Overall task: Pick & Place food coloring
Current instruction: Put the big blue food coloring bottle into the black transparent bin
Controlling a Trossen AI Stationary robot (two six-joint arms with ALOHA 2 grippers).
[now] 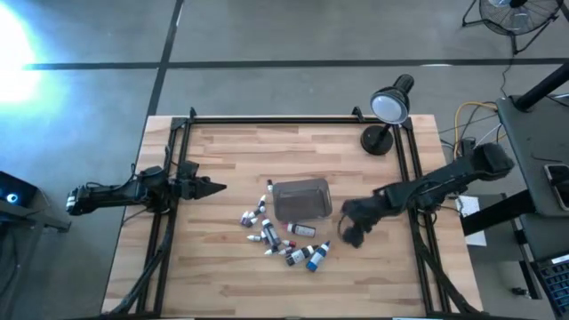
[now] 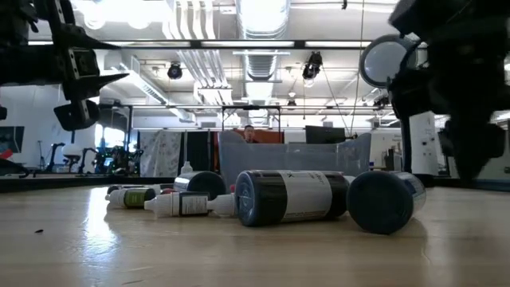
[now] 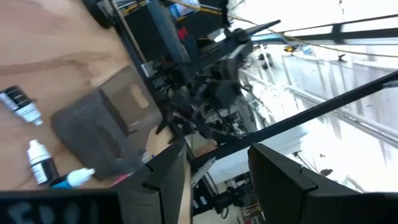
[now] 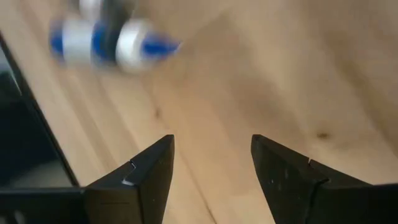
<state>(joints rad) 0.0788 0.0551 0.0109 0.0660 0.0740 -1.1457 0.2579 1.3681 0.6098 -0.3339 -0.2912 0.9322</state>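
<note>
The food coloring bottles (image 1: 283,242) lie scattered on the pale butcher-block table (image 1: 222,276), just in front of and left of a smoky-grey translucent tub (image 1: 302,199) with rounded corners; they are small cylinders with tapered nozzle caps, some pale, some dark, 1 at the right end of the cluster banded blue and white. In the low view the nearest ones (image 2: 291,196) lie on their sides, dark glossy barrels wrapped in white labels, with a slim white dropper (image 2: 187,204) beside them. The right gripper (image 1: 354,233) hangs over bare wood just right of the cluster; in its wrist view its 2 dark wedge-shaped fingers (image 4: 144,177) stand apart with nothing between them, a blurred blue-and-white bottle (image 4: 102,41) lying beyond. The left gripper (image 1: 213,188) waits above the table's left side, well apart from the bottles, its angular black fingers (image 3: 163,177) spread and empty. A black desk lamp (image 1: 388,111) with a round head stands at the far right corner.
</note>
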